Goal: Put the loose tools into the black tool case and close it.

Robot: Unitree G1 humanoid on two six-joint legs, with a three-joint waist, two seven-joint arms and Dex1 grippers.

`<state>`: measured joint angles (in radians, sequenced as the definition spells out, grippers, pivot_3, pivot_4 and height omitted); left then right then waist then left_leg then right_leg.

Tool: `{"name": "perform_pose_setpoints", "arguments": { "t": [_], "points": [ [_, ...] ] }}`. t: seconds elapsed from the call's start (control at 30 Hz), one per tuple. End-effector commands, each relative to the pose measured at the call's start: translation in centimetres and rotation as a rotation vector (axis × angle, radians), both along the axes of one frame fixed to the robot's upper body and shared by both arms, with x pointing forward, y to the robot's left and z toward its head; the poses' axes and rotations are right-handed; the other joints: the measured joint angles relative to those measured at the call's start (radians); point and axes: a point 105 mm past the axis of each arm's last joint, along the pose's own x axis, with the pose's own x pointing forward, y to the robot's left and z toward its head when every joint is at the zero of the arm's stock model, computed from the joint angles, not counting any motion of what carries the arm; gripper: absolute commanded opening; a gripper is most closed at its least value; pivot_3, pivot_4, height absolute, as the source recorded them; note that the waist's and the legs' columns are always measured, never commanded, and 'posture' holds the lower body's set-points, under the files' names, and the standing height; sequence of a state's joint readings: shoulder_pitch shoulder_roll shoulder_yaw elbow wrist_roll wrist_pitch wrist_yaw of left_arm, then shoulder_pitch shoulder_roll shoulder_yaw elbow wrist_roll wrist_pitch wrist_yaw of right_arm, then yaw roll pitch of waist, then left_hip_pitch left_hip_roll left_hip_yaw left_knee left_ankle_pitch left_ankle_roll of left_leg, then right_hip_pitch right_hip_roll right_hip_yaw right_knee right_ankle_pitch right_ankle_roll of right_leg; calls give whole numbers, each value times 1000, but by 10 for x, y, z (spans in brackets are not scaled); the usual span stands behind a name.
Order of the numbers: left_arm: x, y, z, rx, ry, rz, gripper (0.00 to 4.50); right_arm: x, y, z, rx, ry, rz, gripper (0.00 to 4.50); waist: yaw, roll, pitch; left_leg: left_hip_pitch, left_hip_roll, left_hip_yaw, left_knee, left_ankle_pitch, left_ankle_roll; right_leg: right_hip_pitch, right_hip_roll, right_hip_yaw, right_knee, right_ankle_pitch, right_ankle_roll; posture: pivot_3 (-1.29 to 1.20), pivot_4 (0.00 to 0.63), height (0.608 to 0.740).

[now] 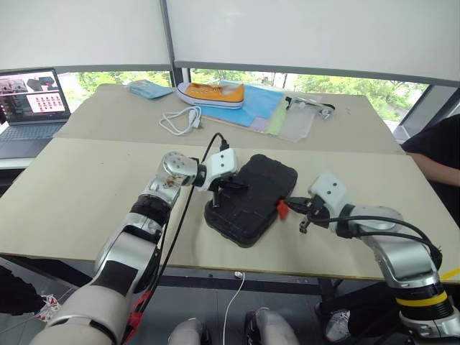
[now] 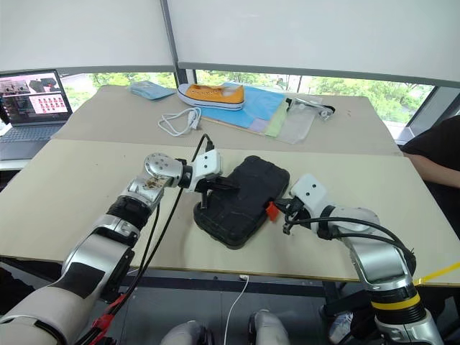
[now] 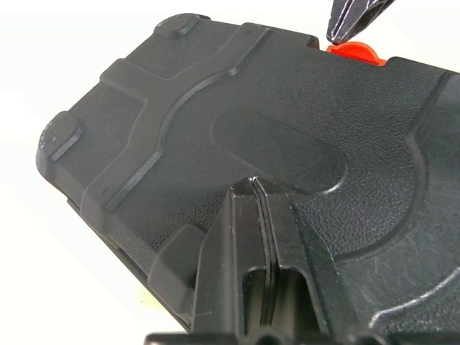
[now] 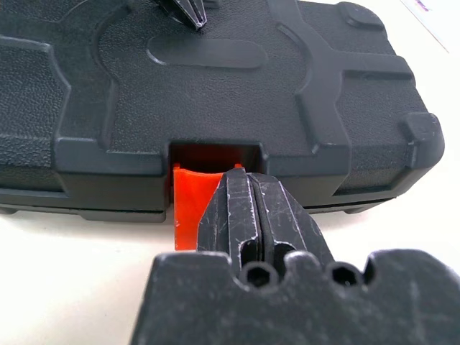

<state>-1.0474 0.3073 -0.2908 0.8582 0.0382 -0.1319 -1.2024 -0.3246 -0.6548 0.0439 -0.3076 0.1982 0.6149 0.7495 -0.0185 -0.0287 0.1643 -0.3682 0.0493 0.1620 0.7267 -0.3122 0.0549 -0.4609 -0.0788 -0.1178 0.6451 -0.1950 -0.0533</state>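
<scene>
The left gripper (image 3: 253, 188) has its two black fingers pressed flat together, holding nothing, with the tips resting on the lid of the black tool case (image 1: 251, 198), just at the rim of the shallow oval recess moulded into it. The right gripper (image 4: 248, 180) is pinched shut as well and empty; its tips sit right against the small orange latch (image 4: 192, 194), which hangs out of its notch in the case's front edge, though I cannot tell whether they press on it.

In the head views the case lies closed, near the centre of the frame, skewed on the pale tabletop (image 1: 86, 194), with one arm reaching in from either side.

Further back, in the upper middle of the frame, an orange sneaker (image 1: 212, 93) with a white sole sits on some pastel sheets (image 1: 269, 108), and a coiled white cable (image 1: 180, 120) lies just below and left of it. A laptop (image 1: 32, 108) stands open at the upper left edge. At the right edge a person's arm (image 1: 435, 162) in a dark sleeve rests on the table.
</scene>
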Motion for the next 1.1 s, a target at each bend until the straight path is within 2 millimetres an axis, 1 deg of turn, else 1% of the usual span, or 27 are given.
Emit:
{"name": "perform_pose_setpoints", "arguments": {
  "t": [0.03,0.1,0.13,0.17,0.27,0.37,0.47,0.57,0.7,0.77,0.83,0.93,1.0,1.1],
  "points": [
    [-3,12,-29,77,76,29,7,-4,6,6,-10,-30,37,0,0,0,0,0,0,0,0,0,0,0,0,0,0,0,0,0,150,718],
    [-1,20,-27,68,79,53,7,-8,-4,13,-8,-24,25,0,1,0,0,0,0,0,0,0,0,0,0,0,0,0,0,0,150,718],
    [0,26,-27,66,82,66,7,-11,-13,13,-22,-20,11,0,2,0,0,0,0,0,0,0,0,0,0,0,0,0,0,0,150,718],
    [0,29,-27,66,84,75,7,-13,-20,12,-38,-13,3,0,3,0,0,0,0,0,0,0,0,0,0,0,0,0,0,0,150,718],
    [1,33,-28,68,80,85,7,-17,-30,7,-62,-3,-6,0,4,0,0,-1,0,0,0,0,0,0,0,-1,-1,0,0,0,150,718],
    [2,31,-26,59,75,90,7,-16,-28,9,-53,-27,-7,0,4,0,0,0,0,0,0,0,1,0,-1,0,-1,0,0,0,150,718],
    [1,28,-24,52,69,81,7,-13,-16,6,-31,-17,10,0,5,0,0,0,0,0,0,0,1,0,-1,-1,-1,0,0,0,150,718],
    [1,25,-22,50,64,70,7,-8,-6,-3,-27,-5,21,0,6,0,0,-1,0,0,0,0,1,0,-1,-1,-1,0,0,0,150,718],
    [1,21,-20,52,56,62,7,-1,4,-22,-22,48,21,0,4,0,0,-1,-1,0,0,0,1,0,0,-1,-2,0,0,0,150,718],
    [2,20,-18,53,50,58,7,0,7,-30,-27,63,20,0,-1,-1,-1,0,-1,1,0,0,0,0,0,0,-1,0,0,0,150,718],
    [2,19,-17,53,45,56,7,1,9,-33,-30,63,18,0,-2,-1,-1,0,0,0,0,0,0,0,-1,0,-1,0,0,0,150,718],
    [2,19,-15,54,40,54,7,1,8,-31,-19,52,11,0,3,-1,-1,-1,0,0,-1,1,-1,-1,0,-1,-1,0,0,0,150,718],
    [2,20,-15,63,33,52,7,-2,2,-21,-22,34,4,0,4,-1,-1,-1,0,0,-1,1,-1,-1,1,-1,-1,0,0,0,150,718],
    [1,22,-17,70,31,48,7,-11,-14,1,-41,12,6,0,6,0,-1,-2,-1,0,-1,0,0,-1,0,-1,-1,0,0,0,150,718]
  ]
}}
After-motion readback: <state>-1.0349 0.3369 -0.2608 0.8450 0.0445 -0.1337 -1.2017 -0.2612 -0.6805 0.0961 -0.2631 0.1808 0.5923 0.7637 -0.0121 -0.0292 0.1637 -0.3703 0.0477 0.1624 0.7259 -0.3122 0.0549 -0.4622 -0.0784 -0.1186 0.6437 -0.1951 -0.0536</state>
